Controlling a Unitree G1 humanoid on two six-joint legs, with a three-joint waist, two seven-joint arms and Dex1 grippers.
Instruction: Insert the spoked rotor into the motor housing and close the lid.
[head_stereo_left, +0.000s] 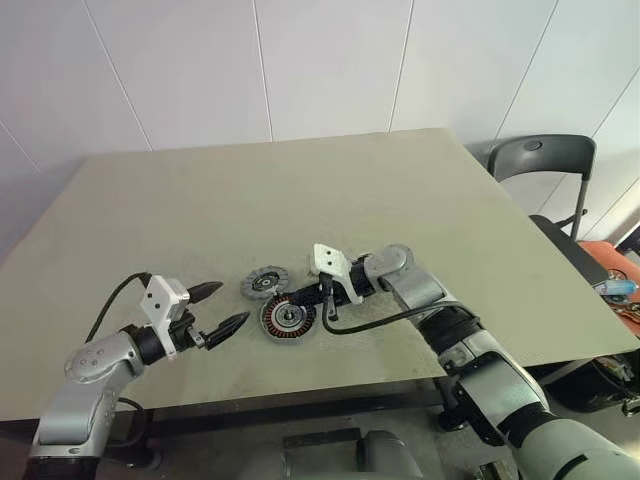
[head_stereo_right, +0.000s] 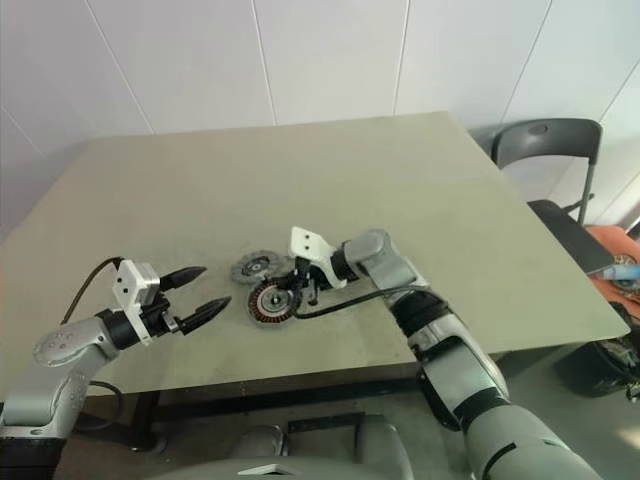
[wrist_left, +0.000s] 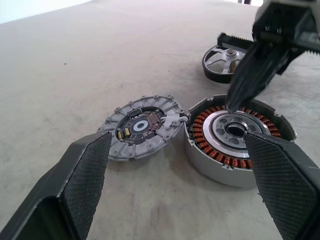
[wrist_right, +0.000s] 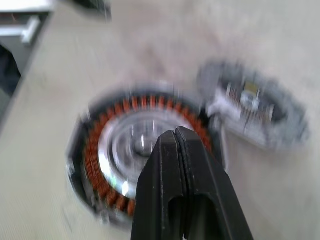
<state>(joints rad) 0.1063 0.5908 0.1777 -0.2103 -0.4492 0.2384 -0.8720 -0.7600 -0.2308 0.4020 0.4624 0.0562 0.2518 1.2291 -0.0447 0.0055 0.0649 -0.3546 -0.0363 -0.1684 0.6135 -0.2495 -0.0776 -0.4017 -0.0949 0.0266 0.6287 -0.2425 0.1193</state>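
Copper windings glowed in the open motor housing (wrist_left: 239, 137) as your right tool (wrist_right: 176, 137), its two black fingers pressed together on nothing, hovered just above the housing's silvery centre. The housing sat on the grey-green table (head_stereo_left: 300, 190) near its front edge, with nothing yet inside it. The lid (wrist_left: 144, 126), a grey disc with a notched rim, lay flat just beside the housing on its left, circuit side up, the two rims touching or very nearly so. The spoked rotor (wrist_left: 225, 61), black-rimmed with silver spokes, rested on the table to the right of the housing, partly hidden by your right arm in the head views. Your left tool (head_stereo_left: 218, 308) hung in the air to the left of the parts, fingers spread wide and empty, pointing toward the lid and housing.

Judged from this layout, you were at the very first step: the rotor was not yet picked up and the lid was still off. The next move called for you to part the right tool's fingers, move right from the housing to the rotor, grip it by the rim or a spoke, and bring it level over the windings so the hub met the centre bearing. Magnets may snatch it sideways, so a firm grip seemed wise.
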